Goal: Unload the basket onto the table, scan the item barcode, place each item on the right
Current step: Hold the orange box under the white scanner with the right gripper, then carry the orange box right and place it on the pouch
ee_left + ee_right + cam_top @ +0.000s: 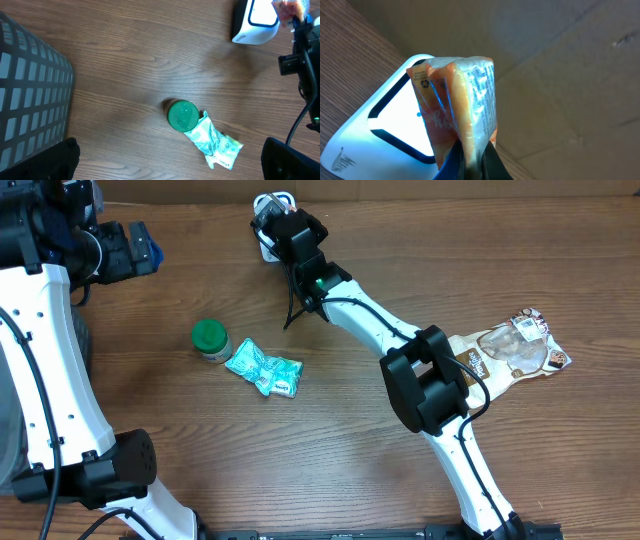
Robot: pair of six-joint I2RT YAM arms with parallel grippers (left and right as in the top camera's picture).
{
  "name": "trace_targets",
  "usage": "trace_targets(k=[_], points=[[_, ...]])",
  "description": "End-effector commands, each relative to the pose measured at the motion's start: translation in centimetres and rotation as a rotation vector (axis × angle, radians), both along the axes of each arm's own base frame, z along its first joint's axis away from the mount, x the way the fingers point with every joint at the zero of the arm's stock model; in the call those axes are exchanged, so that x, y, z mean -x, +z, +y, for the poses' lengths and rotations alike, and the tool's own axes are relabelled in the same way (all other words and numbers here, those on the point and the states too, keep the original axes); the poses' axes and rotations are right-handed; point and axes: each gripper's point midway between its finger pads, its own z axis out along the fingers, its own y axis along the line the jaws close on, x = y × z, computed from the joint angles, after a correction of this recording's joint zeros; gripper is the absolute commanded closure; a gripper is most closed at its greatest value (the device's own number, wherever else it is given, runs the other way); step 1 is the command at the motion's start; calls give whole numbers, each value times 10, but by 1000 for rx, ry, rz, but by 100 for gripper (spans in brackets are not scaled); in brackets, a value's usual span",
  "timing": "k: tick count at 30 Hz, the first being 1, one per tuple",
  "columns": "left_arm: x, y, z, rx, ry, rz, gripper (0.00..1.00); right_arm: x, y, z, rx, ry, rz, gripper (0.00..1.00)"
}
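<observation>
Orange film under clear wrap filled the pinch of the right gripper (470,159), whose two fingers were clamped on the lower edge of one orange packet (460,100). The packet stood upright, its printed side edge toward the wrist camera, right in front of the lit window of the single white barcode scanner (355,145) at the far edge of the wooden table (350,450), below a cardboard wall (570,75). Whether packet and window touched could not be told.

Three more items lay on the table: one green-lidded jar (209,340), one crumpled green wrapper (263,370) touching it, and, well apart to the right, one brown pouch (515,350). The left gripper (170,165) hung above the jar, both fingers spread wide and empty, beside one black mesh basket (30,95).
</observation>
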Motion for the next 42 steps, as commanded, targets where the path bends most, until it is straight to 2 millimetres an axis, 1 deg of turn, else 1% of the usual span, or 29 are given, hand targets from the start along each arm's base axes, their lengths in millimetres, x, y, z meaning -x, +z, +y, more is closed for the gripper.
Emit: trace_targets(k=[1, 12, 14, 15, 17, 19, 23, 24, 25, 26, 27, 28, 29, 31, 33, 36, 38, 39, 41, 42], points=[[0, 1, -2, -15, -21, -3, 1, 1, 3, 6, 19, 30, -13, 96], [0, 1, -2, -16, -21, -3, 0, 2, 3, 6, 18, 32, -11, 96], [0, 1, -2, -15, -21, -3, 1, 2, 5, 7, 5, 31, -11, 96], [0, 2, -2, -15, -21, -3, 1, 2, 9, 7, -14, 25, -13, 96], [0, 2, -2, -15, -21, -3, 0, 3, 26, 6, -96, 4, -20, 96], [0, 1, -2, -15, -21, -3, 1, 7, 53, 5, -182, -8, -24, 96], [0, 1, -2, -15, -21, -3, 0, 28, 123, -5, -331, -21, -11, 96], [0, 2, -2, -15, -21, -4, 0, 38, 144, -10, -370, -21, 7, 96], [0, 2, -2, -15, -21, -4, 1, 48, 160, -14, -402, -27, 25, 96], [0, 2, -2, -15, -21, -4, 0, 68, 185, -24, -468, -41, 68, 96], [0, 2, -2, -15, -21, -4, 0, 78, 195, -29, -499, -51, 93, 96], [0, 2, -2, -15, -21, -3, 0, 96, 210, -40, -535, -66, 137, 96], [0, 2, -2, -15, -21, -4, 0, 108, 218, -49, -551, -78, 167, 96], [0, 2, -2, -15, -21, -4, 1, 140, 231, -75, -575, -132, 249, 96], [0, 1, -2, -15, -21, -3, 0, 167, 237, -103, -614, -213, 319, 96], [0, 1, -2, -15, -21, -3, 0, 207, 237, -148, -699, -377, 424, 96], [0, 2, -2, -15, -21, -4, 0, 232, 229, -181, -735, -511, 490, 96], [0, 1, -2, -15, -21, -3, 1, 239, 225, -194, -746, -564, 512, 96], [0, 1, -2, -15, -21, -3, 0, 255, 210, -226, -762, -717, 569, 96], [0, 2, -2, -15, -21, -3, 0, 261, 204, -237, -758, -768, 591, 96]])
